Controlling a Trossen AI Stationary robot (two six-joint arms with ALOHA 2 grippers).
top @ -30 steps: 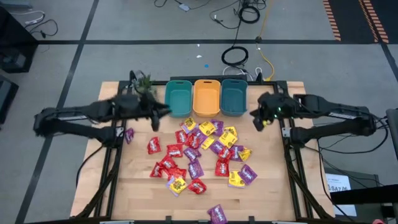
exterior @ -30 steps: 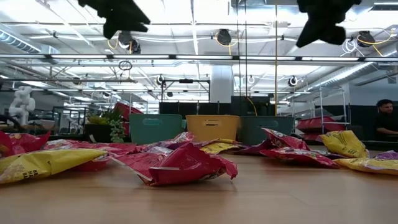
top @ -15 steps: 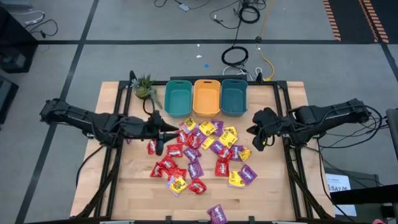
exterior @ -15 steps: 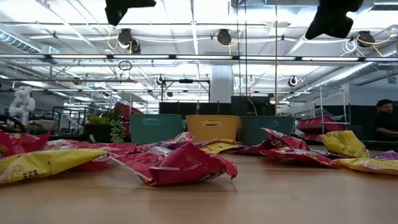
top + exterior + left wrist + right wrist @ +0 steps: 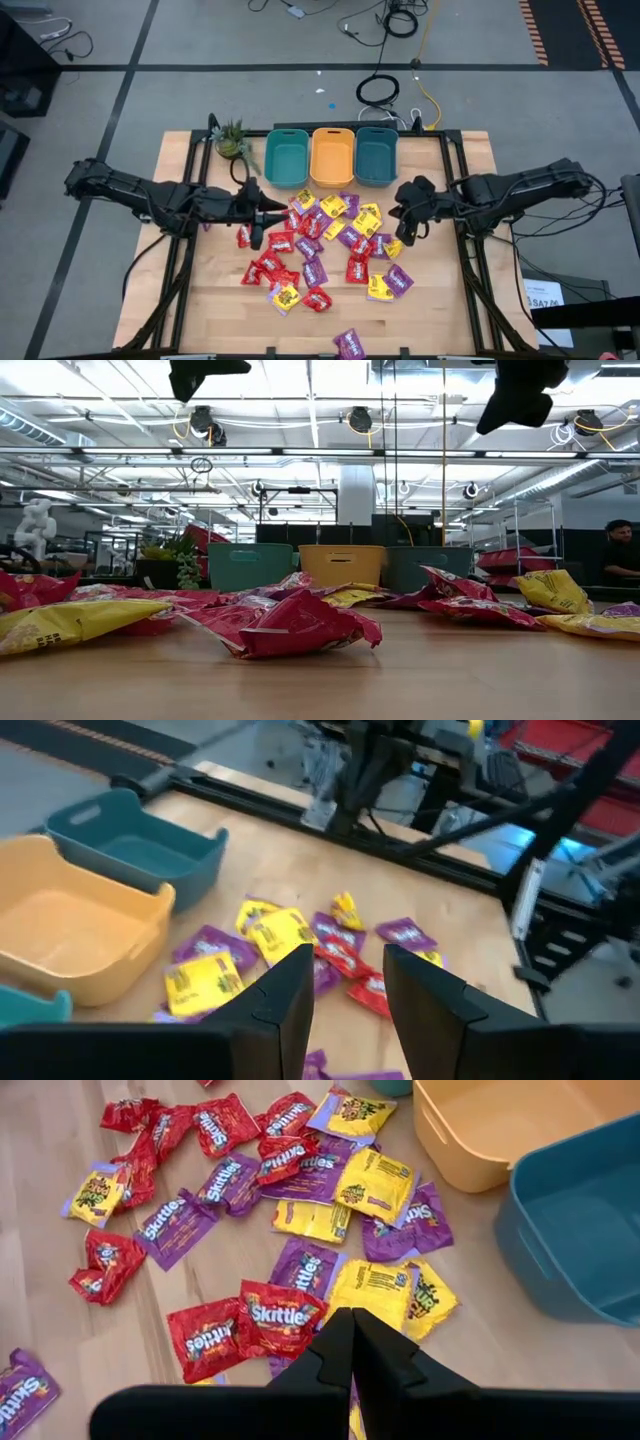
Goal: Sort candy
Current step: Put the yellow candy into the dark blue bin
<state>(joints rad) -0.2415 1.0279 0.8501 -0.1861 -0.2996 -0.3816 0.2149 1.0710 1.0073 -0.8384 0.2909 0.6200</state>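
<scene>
Several red, purple and yellow candy packets (image 5: 325,245) lie flat in a loose pile on the wooden table, in front of three empty bins: teal (image 5: 287,158), orange (image 5: 333,157) and teal (image 5: 376,155). The pile also shows in the right wrist view (image 5: 285,1270) and the left wrist view (image 5: 300,945). My left gripper (image 5: 262,215) hovers open above the pile's left edge, its fingers apart (image 5: 345,960), and holds nothing. My right gripper (image 5: 405,225) hovers shut and empty above the pile's right edge, over a yellow packet (image 5: 375,1285).
A small potted plant (image 5: 232,140) stands at the far left by the bins. One purple packet (image 5: 350,343) lies alone near the table's near edge, another (image 5: 208,215) under my left arm. Black frame rails (image 5: 470,270) run along both table sides.
My left gripper has gone from beside the left teal bin toward the near edge, to the pile's left side, then kept still. My right gripper has gone toward the near edge and then toward the left, to the pile's right side. The packets have not moved.
</scene>
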